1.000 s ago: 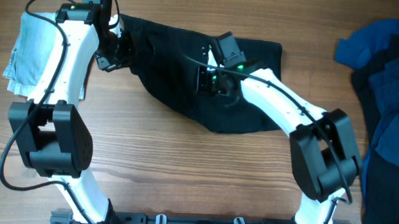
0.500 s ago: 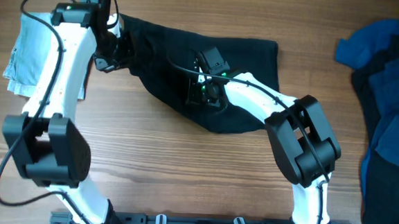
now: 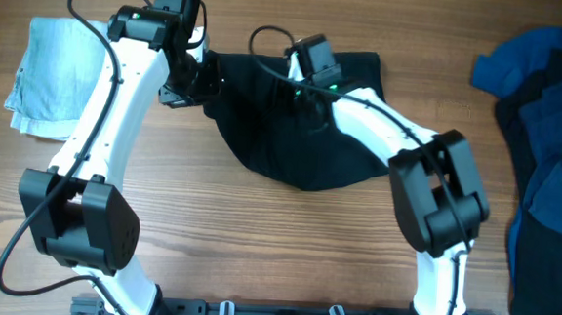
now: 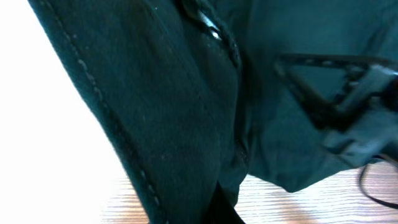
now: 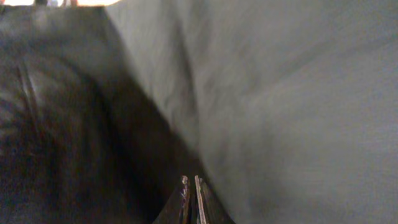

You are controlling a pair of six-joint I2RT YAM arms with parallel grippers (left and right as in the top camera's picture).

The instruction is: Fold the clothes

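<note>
Wooden table [image 3: 256,244]: black shorts [image 3: 291,148] are spread across top centre. A blue and black garment pile [image 3: 546,144] is left at the right edge, pale denim shorts [image 3: 47,75] at far left. Right gripper [image 5: 190,188]: tips are pinched together on a crease of the black shorts. Left gripper [image 3: 200,77] is buried in the shorts' left hem; its opening cannot be told.

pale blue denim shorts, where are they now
Overhead view: the pale blue denim shorts lie at the left of the table, beside the left arm, apart from the black shorts.
</note>
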